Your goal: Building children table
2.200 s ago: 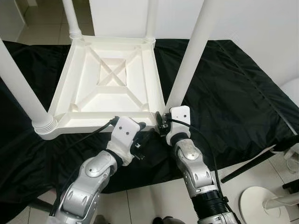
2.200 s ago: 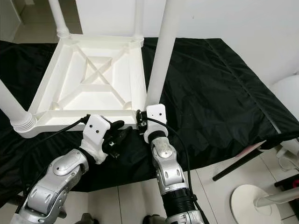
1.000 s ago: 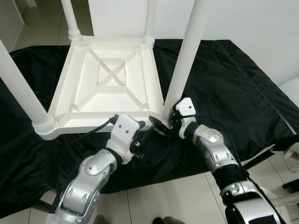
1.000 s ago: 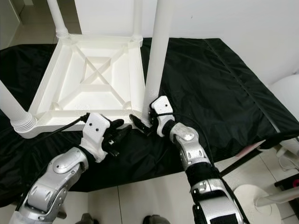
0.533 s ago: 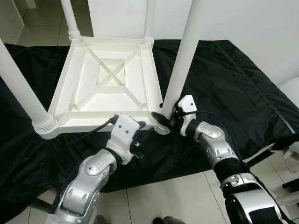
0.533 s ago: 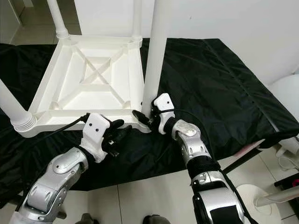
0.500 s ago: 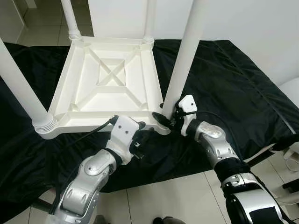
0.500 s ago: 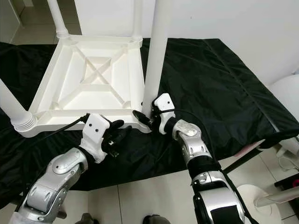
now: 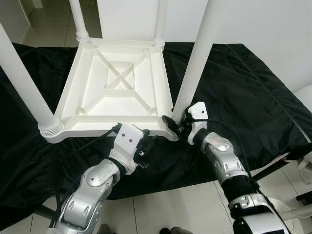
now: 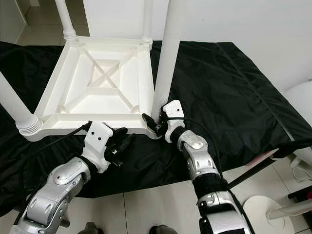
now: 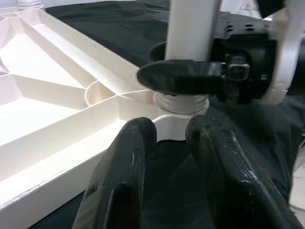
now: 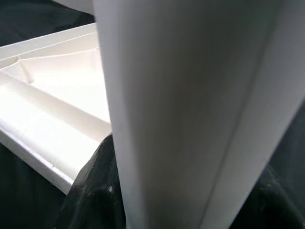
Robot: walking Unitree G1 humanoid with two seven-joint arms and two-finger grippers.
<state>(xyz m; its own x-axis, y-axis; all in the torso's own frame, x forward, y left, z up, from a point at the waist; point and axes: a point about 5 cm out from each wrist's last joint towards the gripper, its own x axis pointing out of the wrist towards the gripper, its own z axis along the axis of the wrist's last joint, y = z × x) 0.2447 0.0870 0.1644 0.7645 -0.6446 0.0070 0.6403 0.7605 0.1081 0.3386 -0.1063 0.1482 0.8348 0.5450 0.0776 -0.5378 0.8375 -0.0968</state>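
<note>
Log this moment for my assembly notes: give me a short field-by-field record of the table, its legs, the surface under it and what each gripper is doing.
table: white table lying upside down, ribbed underside up
legs: four white legs standing up from the corners
near-right leg: leg seated in its corner socket
surface: black cloth
right gripper: right gripper with its fingers around the base of that leg
left gripper: left gripper fingers slightly apart, holding nothing, just short of the table's near edge beside the same corner

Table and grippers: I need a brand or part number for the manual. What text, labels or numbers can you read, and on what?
None. The white table, its legs, the black cloth and both grippers, left and right, show no readable words, numbers or signs.
</note>
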